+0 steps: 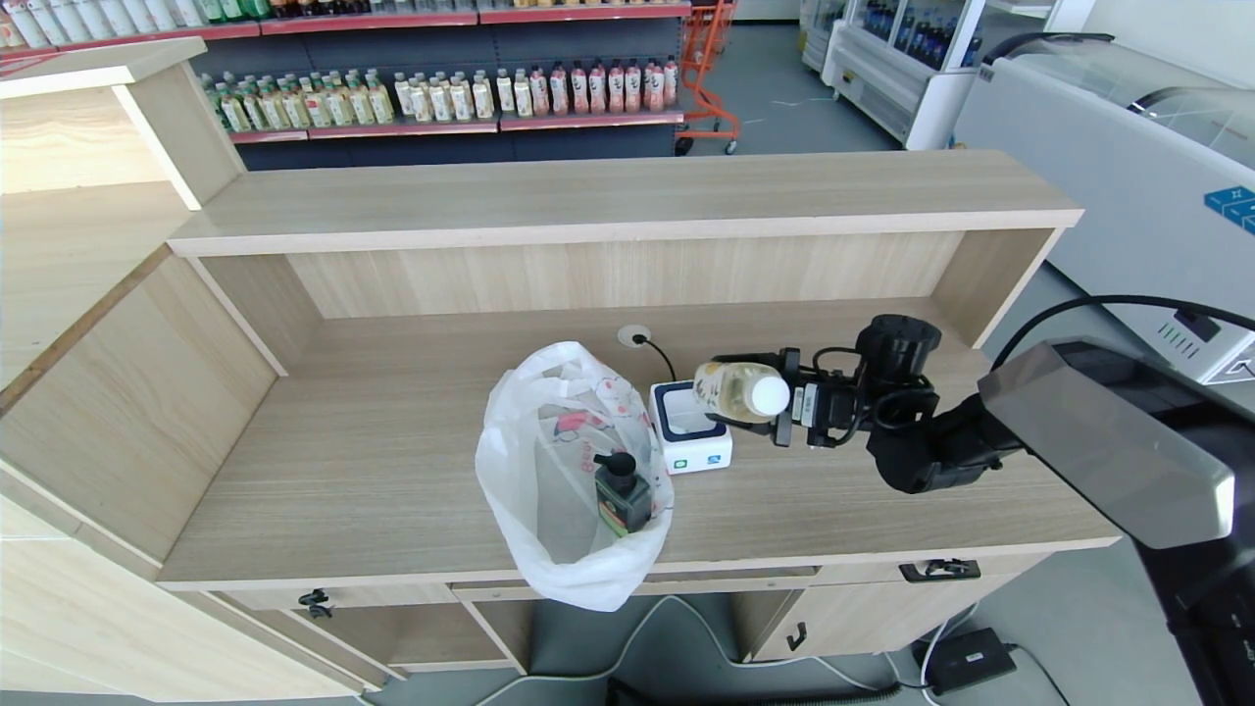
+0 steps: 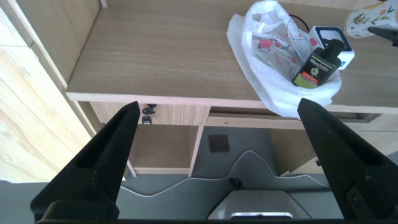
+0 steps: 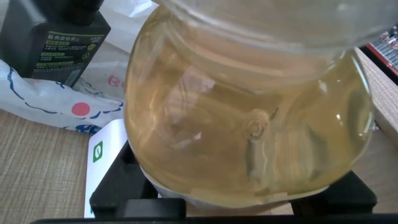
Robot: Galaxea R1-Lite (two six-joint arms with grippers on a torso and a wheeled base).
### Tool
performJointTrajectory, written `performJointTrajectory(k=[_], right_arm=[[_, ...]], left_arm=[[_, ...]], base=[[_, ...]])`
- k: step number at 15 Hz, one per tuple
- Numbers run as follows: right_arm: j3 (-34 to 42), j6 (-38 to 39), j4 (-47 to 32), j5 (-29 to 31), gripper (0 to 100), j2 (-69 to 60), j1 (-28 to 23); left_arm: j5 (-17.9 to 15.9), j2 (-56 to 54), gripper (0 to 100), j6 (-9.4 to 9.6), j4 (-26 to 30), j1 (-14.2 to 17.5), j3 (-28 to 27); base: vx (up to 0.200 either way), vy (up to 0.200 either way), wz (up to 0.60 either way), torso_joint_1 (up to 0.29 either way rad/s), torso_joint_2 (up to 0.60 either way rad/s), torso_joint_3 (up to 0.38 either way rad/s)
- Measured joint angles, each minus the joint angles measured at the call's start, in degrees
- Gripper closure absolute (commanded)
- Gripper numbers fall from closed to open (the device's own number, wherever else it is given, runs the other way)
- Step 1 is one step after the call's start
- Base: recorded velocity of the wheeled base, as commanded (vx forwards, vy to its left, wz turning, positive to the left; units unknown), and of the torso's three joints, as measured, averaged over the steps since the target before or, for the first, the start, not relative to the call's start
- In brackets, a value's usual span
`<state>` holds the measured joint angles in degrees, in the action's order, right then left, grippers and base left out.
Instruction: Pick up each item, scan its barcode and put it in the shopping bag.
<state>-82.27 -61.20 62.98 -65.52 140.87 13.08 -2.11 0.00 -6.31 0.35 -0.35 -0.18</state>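
My left gripper (image 2: 214,163) hangs slack and wide apart, holding nothing, off the near edge of the wooden counter (image 1: 392,441) toward its left end. Further right on the counter stands the white plastic shopping bag (image 1: 549,471), its mouth gaping and its bottom sagging over the near edge. Inside it, against the right wall, a dark pump bottle (image 1: 621,490) stands upright with its black pump head on top. Just beside the bag, to its right and a little farther back, sits the small white scanner (image 1: 689,427) with its dark window facing up, and a black cable runs from it to a round port (image 1: 634,335) farther back. Over the scanner's right part I hold the bottle of pale yellow drink (image 1: 730,390) on its side, white cap pointing right. My right gripper (image 1: 750,392) is clamped around it near the cap. I cannot tell whether the bottle touches the scanner.
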Motion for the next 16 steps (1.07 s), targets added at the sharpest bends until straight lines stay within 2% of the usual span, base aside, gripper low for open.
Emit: performJointTrajectory(k=[16], right_arm=[[-6.7, 0.8, 0.0, 0.3, 100, 4.3, 1.9]], left_arm=[[0.0, 0.0, 0, 0.00, 0.0, 0.0, 0.0]], base=[[0.000, 0.000, 0.00, 0.000, 0.00, 0.000]])
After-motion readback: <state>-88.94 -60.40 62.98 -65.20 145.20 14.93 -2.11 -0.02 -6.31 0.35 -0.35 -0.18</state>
